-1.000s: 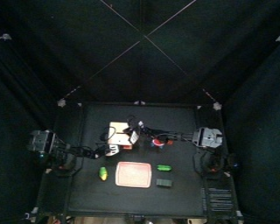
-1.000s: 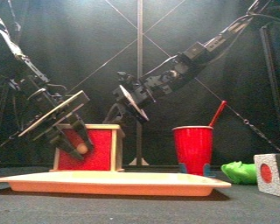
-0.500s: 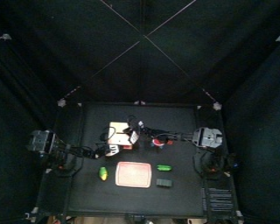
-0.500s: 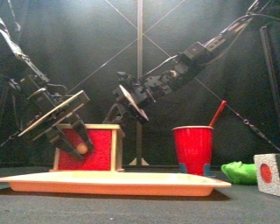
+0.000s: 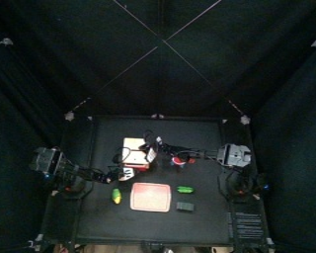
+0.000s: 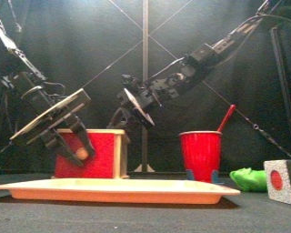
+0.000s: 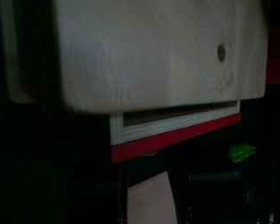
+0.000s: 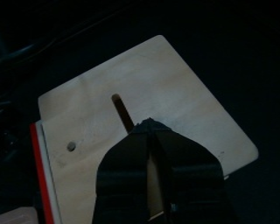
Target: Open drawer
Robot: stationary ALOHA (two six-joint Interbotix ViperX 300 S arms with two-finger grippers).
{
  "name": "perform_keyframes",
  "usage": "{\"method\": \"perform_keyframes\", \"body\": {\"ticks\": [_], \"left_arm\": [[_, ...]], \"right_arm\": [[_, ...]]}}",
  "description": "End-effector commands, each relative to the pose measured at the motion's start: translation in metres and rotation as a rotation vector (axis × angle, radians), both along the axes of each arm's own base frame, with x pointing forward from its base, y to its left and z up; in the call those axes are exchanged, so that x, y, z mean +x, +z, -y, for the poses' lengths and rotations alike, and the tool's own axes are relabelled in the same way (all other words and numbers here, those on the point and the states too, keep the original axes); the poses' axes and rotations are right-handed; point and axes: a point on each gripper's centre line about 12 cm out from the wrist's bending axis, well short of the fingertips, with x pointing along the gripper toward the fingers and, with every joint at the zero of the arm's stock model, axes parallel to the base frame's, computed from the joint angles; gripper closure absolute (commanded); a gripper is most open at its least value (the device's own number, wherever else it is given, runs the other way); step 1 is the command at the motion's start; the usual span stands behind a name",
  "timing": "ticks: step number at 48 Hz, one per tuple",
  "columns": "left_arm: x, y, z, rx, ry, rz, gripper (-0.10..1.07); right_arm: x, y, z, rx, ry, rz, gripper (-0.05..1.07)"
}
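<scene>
The drawer (image 6: 106, 157) is a small cream cabinet with a red front, standing left of middle behind the pink tray; from above it shows as a pale box (image 5: 134, 152). My left gripper (image 6: 73, 148) hangs at the drawer's left front. Its fingers stand apart around a pale knob-like spot on that face. Its wrist view is filled by the cabinet's pale wood panel (image 7: 143, 52), and the jaws show dark at the bottom. My right gripper (image 6: 120, 117) hovers over the drawer's top right, jaws pressed together (image 8: 150, 129) above the slotted wooden top (image 8: 166, 83).
A flat pink tray (image 6: 117, 190) lies at the front. A red cup (image 6: 200, 155) with a straw stands right of the drawer. A green object (image 6: 247, 177) and a grey cube with a red dot (image 6: 282, 180) sit at the far right.
My left gripper has shifted a little to the left at the drawer's front, and the pale spot between its fingers moved with it. The right arm has stayed put.
</scene>
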Motion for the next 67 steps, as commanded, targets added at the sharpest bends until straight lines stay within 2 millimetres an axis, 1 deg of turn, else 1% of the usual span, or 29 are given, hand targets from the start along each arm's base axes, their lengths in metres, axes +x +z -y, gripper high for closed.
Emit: {"method": "perform_keyframes", "body": {"ticks": [1,29,44,67], "left_arm": [[0.005,0.010,0.007,-0.009,-0.014,0.036,0.55],[0.005,0.014,0.033,-0.049,-0.055,0.048,0.55],[0.008,0.018,0.041,-0.061,-0.070,0.062,0.55],[0.004,0.020,0.054,-0.088,-0.090,0.066,0.55]], "right_arm": [[0.003,0.013,0.002,-0.009,-0.001,0.028,1.00],[0.003,0.014,0.002,-0.009,-0.001,0.029,1.00],[0.003,0.014,0.002,-0.010,-0.001,0.031,1.00],[0.003,0.015,0.002,-0.010,-0.001,0.031,1.00]]}}
